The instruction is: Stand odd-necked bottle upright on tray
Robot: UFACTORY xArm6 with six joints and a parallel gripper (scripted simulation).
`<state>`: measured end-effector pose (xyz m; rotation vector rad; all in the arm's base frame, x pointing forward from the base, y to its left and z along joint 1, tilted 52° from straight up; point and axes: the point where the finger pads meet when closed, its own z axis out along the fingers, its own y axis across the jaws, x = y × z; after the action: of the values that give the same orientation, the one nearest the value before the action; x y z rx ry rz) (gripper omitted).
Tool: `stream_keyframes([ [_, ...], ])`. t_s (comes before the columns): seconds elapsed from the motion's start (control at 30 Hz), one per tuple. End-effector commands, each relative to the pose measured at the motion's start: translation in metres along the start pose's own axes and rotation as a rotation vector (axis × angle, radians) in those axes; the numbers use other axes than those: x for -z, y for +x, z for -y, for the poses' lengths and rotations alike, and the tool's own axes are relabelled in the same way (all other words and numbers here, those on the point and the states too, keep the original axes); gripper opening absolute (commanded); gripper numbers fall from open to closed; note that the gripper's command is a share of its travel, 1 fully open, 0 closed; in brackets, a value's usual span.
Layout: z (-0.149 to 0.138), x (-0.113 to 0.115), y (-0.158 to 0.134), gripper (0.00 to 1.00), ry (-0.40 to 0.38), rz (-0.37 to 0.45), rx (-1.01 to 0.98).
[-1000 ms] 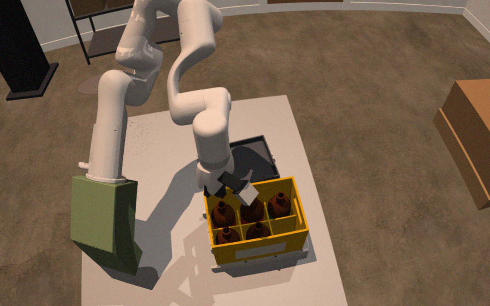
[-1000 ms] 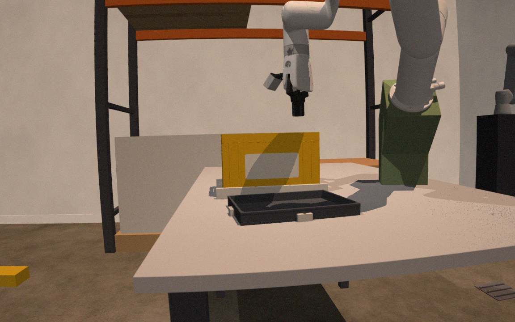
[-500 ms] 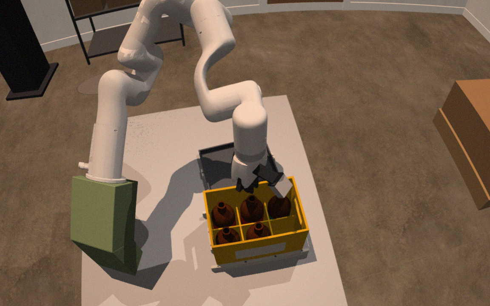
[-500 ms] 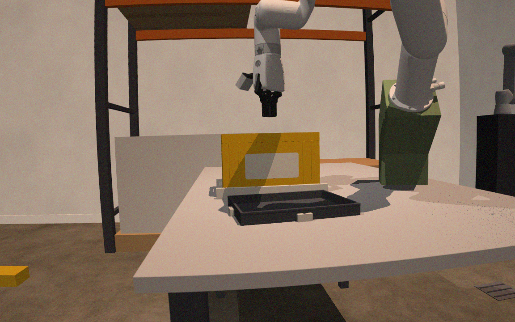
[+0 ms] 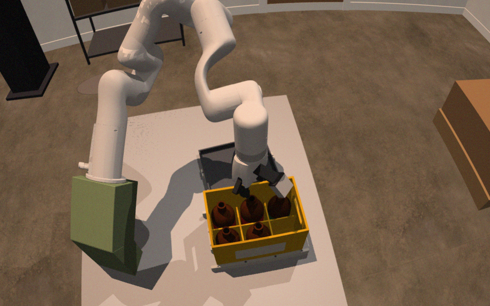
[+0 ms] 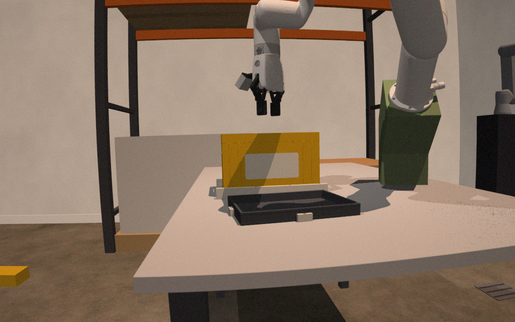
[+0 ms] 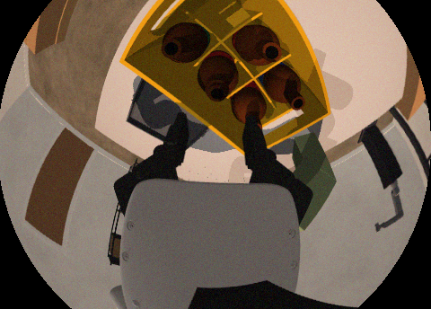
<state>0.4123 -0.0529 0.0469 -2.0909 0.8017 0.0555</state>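
Five brown bottles stand upright in the yellow crate (image 5: 262, 249), long axes vertical and mouths pointing straight up, so the top view looks down on round shoulders narrowing to short necks. In that view the far row holds three: one at the crate's 10 o'clock (image 5: 222, 213), one at 12 o'clock (image 5: 252, 208) and one at 2 o'clock (image 5: 279, 206), the last partly covered by the grey camera block (image 5: 284, 187) on the wrist. The near row holds two, at 8 o'clock (image 5: 226, 235) and 6 o'clock (image 5: 257, 230); the cell at 4 o'clock has no bottle. All are dark reddish-brown and glossy with open dark mouths; which neck differs in thickness cannot be judged from these views. The crate has a pale label panel on its side and sits on a pale base on the table (image 5: 170, 152). The dark tray (image 6: 247, 218) lies flat just beside the crate, at its 12 o'clock in the top view, with nothing standing on it. The gripper (image 6: 268, 108) hangs well above the crate's far edge, pointing straight down, its black fingers spread apart and holding nothing; in the wrist view one fingertip lines up with the nearest bottle's mouth, the other with the crate's rim. The arm rises from a green pedestal (image 5: 98, 213) at the table's 9 o'clock.
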Motion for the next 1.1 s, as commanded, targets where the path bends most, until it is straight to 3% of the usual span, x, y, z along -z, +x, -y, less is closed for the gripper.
stream_keyframes([
  [0.0, 0.0004, 0.0011, 0.001, 0.65, 0.0, -0.003, 0.001],
  [1.07, 0.0004, -0.0037, 0.0011, 0.65, 0.0, -0.003, 0.001],
])
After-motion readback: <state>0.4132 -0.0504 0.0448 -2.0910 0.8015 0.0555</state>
